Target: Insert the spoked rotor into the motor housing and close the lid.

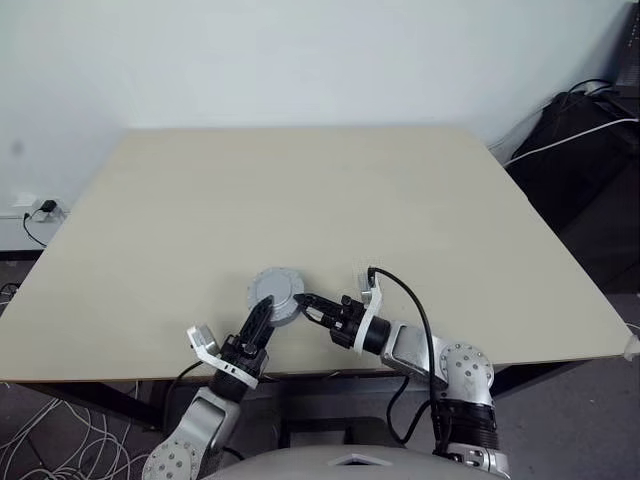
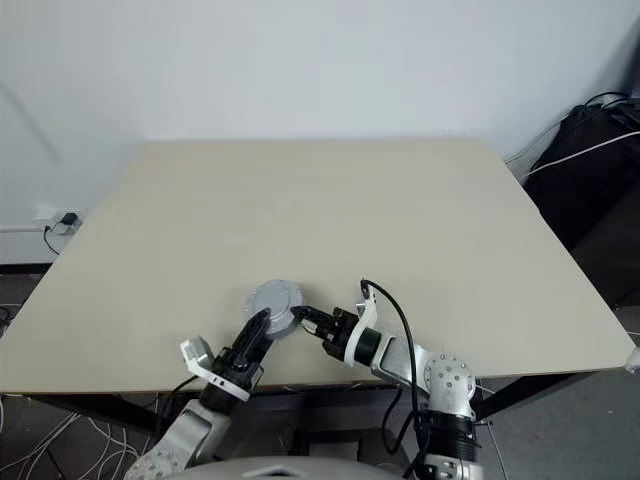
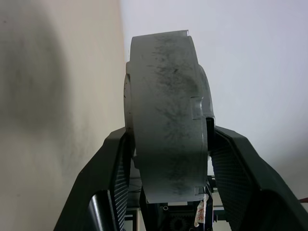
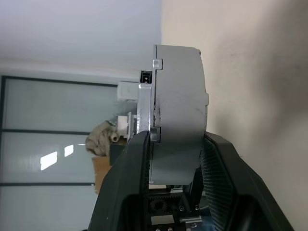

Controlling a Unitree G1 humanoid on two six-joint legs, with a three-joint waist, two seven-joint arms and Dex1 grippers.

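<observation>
Both tools are meeting at the near edge of the surface [image 1: 420, 200], each closing its two black fingers on the same grey round assembly. The left tool [image 1: 266, 312] is coming in from the near left, its fingers [image 3: 111, 178] pressing against the two flat faces of the disc; the right tool [image 1: 308, 303] is reaching in from the right and clamping the same way, fingers [image 4: 215, 168] partly closed on the body. The held thing appears to be the motor housing [image 1: 276, 291] with the lid [image 4: 146, 108] seated against it; the spoked rotor is presumably inside, though I cannot tell. In the head views the assembly is showing its round grey face, raised slightly above the surface, between the two tools and roughly equally near both arms. The wrist views are showing it edge-on: a thick grey band with a thinner notched plate on one side. The right wrist view is showing a narrow seam between plate and body, which the head views are not resolving. Judgement: squeezing across the disc's thickness would shut that seam.
</observation>
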